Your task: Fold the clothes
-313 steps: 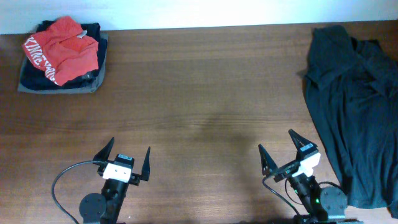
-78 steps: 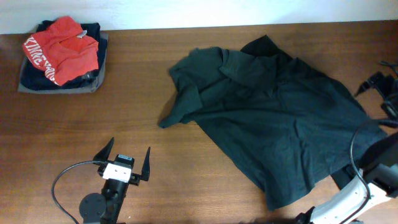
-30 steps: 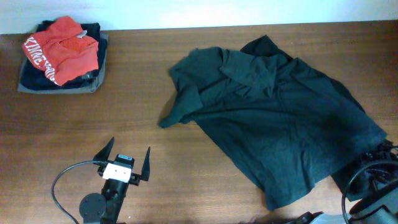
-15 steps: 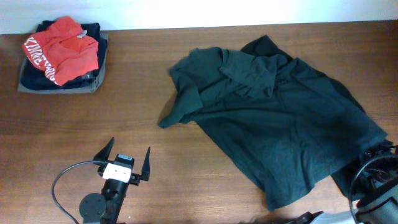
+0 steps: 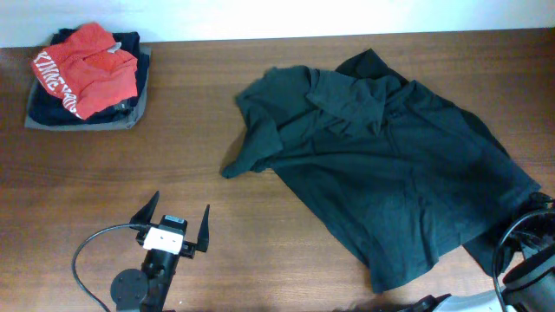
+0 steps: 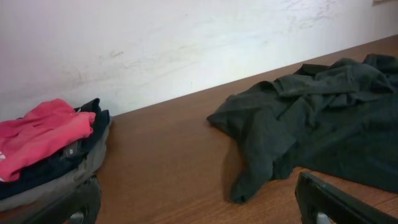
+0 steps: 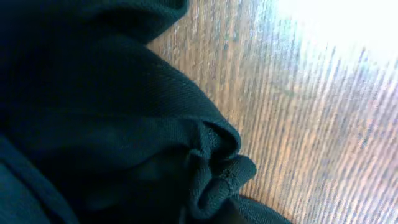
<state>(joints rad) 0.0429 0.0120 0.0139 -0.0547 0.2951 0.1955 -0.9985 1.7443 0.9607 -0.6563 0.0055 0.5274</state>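
Your dark teal shirt [image 5: 390,173] lies crumpled across the counter [image 5: 217,95], centre to right of frame. Your left fingers [image 5: 147,208] stand wide at lower left, well apart from it. Your right fingers, hidden at lower right, are pinched on its bunched hem [image 7: 217,168].

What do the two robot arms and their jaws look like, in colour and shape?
The left gripper has two black, pointed jaws on a white block with a small dark marking; a black cable loops beside it. The right arm shows black cables and a white link.
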